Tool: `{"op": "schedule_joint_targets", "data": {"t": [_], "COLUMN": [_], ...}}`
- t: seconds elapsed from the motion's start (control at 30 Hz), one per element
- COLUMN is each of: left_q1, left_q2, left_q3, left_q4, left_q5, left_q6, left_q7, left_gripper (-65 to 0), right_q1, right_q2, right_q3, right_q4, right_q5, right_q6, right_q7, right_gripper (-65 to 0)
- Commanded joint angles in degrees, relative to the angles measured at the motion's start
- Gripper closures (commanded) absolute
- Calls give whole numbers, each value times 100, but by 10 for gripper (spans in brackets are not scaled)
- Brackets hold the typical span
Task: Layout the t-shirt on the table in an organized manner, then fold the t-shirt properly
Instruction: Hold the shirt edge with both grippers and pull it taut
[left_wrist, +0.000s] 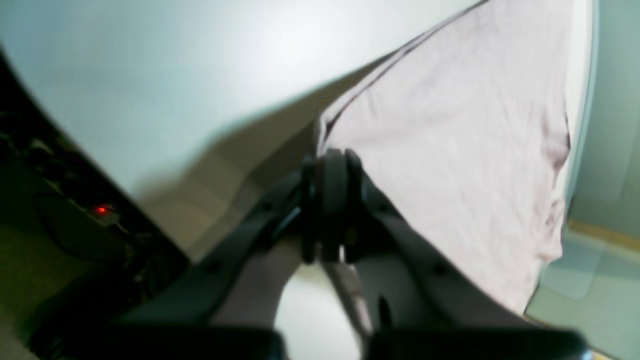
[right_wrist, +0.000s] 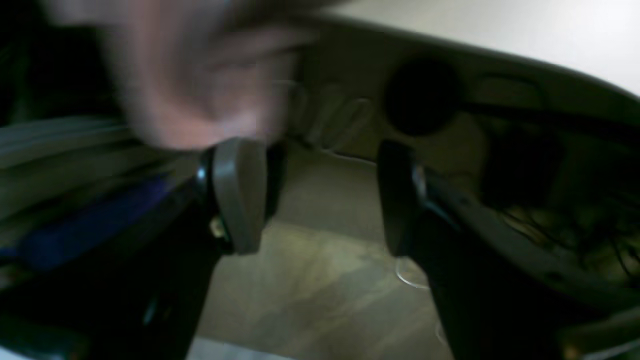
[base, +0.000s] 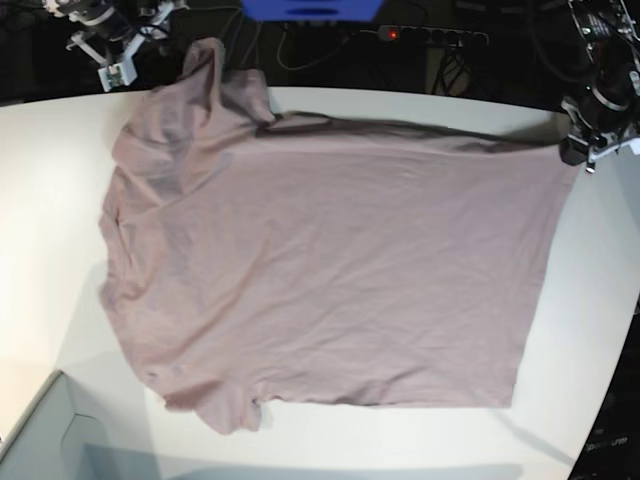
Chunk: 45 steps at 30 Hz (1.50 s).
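The mauve t-shirt (base: 330, 260) lies spread over the white table (base: 40, 200), wrinkled, with a sleeve bunched at the far left corner (base: 205, 60). At the table's far right edge, my left gripper (base: 580, 152) is shut on the shirt's corner; the left wrist view shows the fabric (left_wrist: 450, 140) pinched between its closed pads (left_wrist: 330, 165) and stretched away from them. My right gripper (base: 112, 62) hovers beyond the far left table edge and is open. In the right wrist view its fingers (right_wrist: 240, 195) stand well apart, with blurred shirt cloth (right_wrist: 190, 85) just above them and nothing between them.
A grey box corner (base: 40, 440) sits at the near left. Behind the table lie a blue object (base: 310, 8), cables and a power strip with a red light (base: 390, 35). The table's curved edge (right_wrist: 500, 55) runs close to both grippers.
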Motion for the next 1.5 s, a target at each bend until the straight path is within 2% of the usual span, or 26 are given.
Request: {"op": "schedule_joint_targets", "data": {"t": [0.0, 0.13, 0.27, 0.5, 0.67, 0.9, 1.2, 1.27, 1.33, 1.47], "left_q1": [-82, -91, -91, -65, -65, -56, -56, -56, -56, -47], "left_q2": [-188, -232, -223, -223, -223, -223, -223, -223, -223, -223], "left_q3": [-51, -42, -42, -42, -42, -42, -42, -42, -42, -42], "left_q4": [115, 115, 115, 106, 97, 79, 106, 106, 106, 106], "left_q5": [-120, -120, -120, -120, -120, -120, -120, -120, -120, -120], "left_q6": [-14, -14, -14, -14, -14, -14, -14, -14, -14, -14], "left_q7": [-47, -47, -47, -47, -47, -47, -47, -47, -47, -47], "left_gripper": [0, 0, 0, 0, 0, 0, 0, 0, 0, 0], "right_q1": [40, 286, 409, 471, 673, 910, 831, 822, 840, 981], "right_q2": [15, -3, -73, -504, -513, -486, -469, -469, -469, -460], "right_q3": [219, 694, 632, 395, 35, 61, 43, 43, 35, 52], "right_q4": [97, 97, 106, 334, 334, 141, -343, -378, -430, -448], "right_q5": [84, 84, 93, 93, 93, 66, 58, 58, 58, 66], "right_q6": [-5, -5, -5, -5, -5, -5, -5, -5, -5, -5], "right_q7": [96, 70, 61, 61, 52, 52, 52, 61, 61, 61], "right_gripper": [-337, -340, -343, -389, -388, -388, -383, -362, -314, -163]}}
